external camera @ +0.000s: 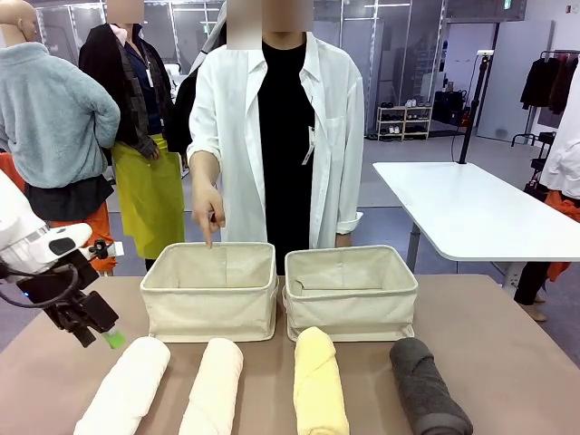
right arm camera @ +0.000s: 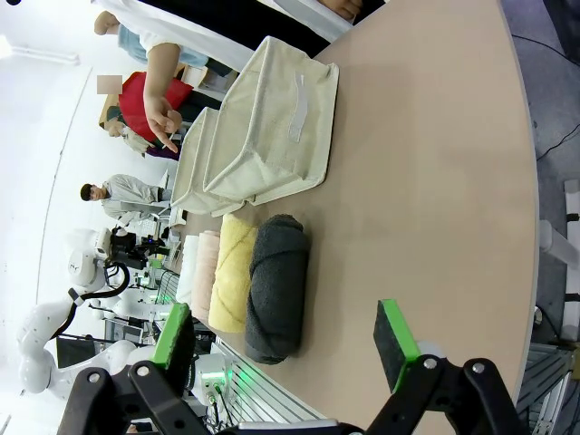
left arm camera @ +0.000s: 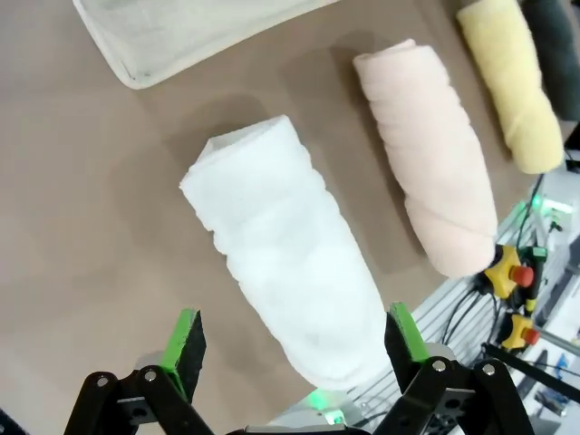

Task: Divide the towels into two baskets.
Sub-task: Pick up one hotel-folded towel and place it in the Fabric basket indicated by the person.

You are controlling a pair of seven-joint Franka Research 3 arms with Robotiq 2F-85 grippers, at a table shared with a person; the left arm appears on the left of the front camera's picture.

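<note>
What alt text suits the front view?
A person's hand points at the left basket, beside the right basket. Nearer, in a row, lie a white towel, cream towel, yellow towel and grey towel, with the left tool beside the white one.

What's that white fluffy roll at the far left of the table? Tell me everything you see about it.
It is a white terry-cloth towel, rolled into a soft, creased log. It lies flat on the brown table, leftmost of four rolls, apart from the cream rolled towel beside it and short of the beige canvas basket. The left gripper hovers over it, open, not touching.
</note>
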